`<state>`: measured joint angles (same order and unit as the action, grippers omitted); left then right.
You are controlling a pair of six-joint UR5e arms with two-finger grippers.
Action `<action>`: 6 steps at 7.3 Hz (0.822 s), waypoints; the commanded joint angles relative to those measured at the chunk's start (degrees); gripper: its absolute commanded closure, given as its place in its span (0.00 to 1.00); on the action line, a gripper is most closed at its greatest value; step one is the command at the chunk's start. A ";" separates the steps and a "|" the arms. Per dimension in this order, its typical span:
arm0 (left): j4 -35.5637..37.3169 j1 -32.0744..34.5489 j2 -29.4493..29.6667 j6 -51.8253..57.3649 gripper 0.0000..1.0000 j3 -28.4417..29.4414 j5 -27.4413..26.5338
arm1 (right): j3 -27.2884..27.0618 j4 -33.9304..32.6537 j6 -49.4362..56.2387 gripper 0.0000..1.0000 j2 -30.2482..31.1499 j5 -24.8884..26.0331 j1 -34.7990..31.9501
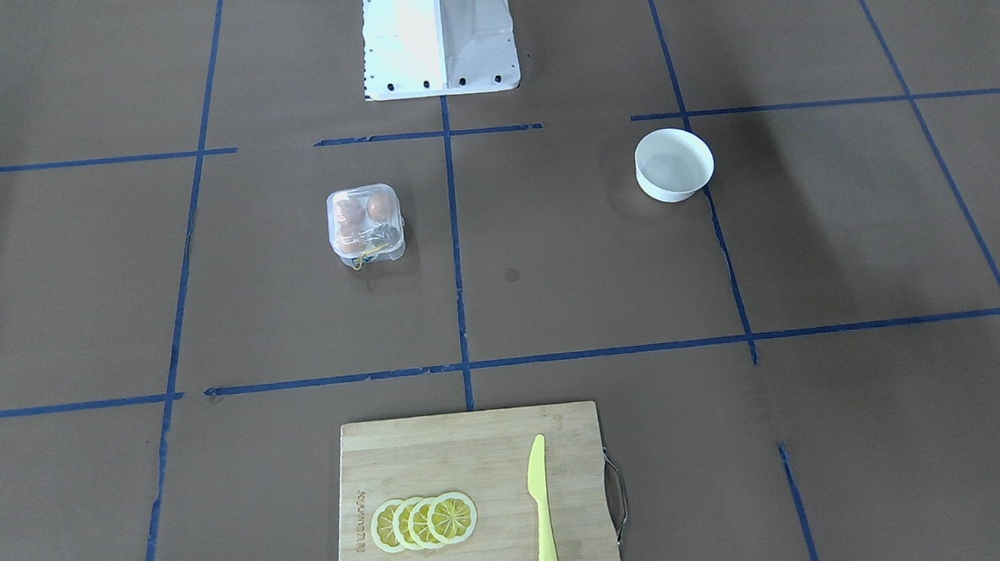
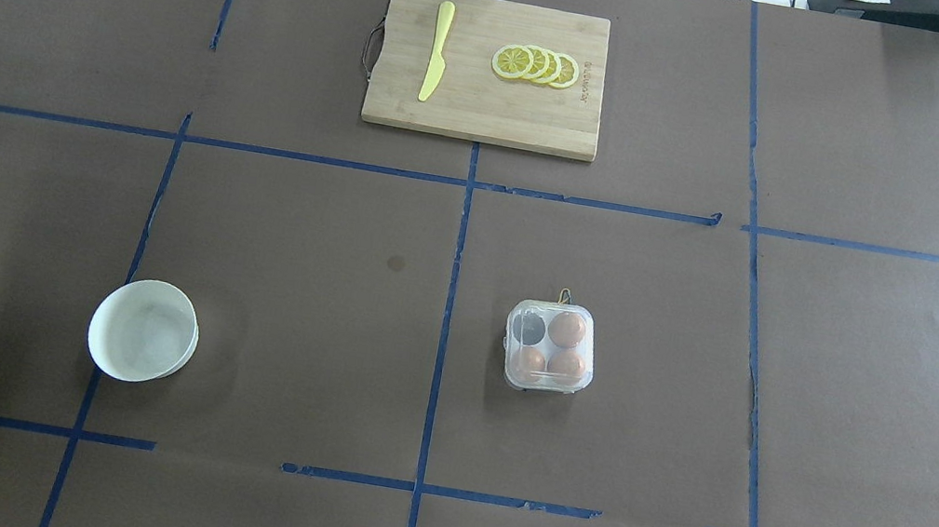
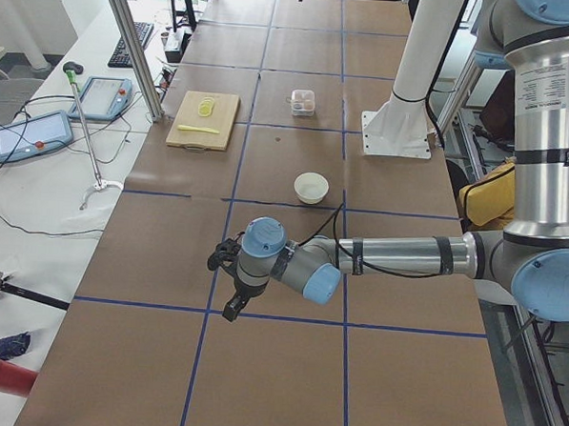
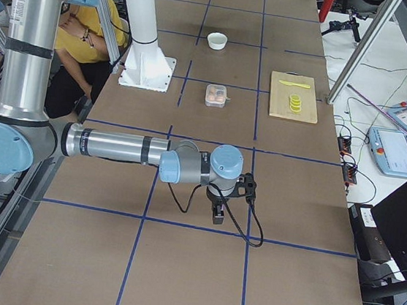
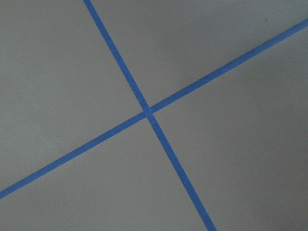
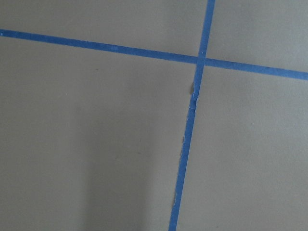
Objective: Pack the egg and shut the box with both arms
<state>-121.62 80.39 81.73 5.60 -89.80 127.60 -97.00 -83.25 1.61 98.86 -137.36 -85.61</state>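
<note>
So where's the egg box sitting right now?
In the overhead view the box sits right of the centre tape line, on the robot's right half, across from the white bowl.

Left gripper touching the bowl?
Apart. Exterior left view shows the left gripper above bare table, a wide gap short of the bowl.

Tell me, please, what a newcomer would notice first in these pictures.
The clear egg box near the middle of the table, with three brown eggs inside, draws the eye first. Next come the empty white bowl on the robot's left and the wooden board at the far edge with lemon slices and a yellow knife.
</note>
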 commanded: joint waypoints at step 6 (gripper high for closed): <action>11.67 5.47 3.32 -0.77 0.00 -0.72 1.07 | 4.01 4.06 -0.20 0.00 -0.87 0.51 -0.09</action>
<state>-117.06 83.96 82.57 4.84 -89.89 128.32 -93.72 -79.16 1.44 98.07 -136.86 -85.70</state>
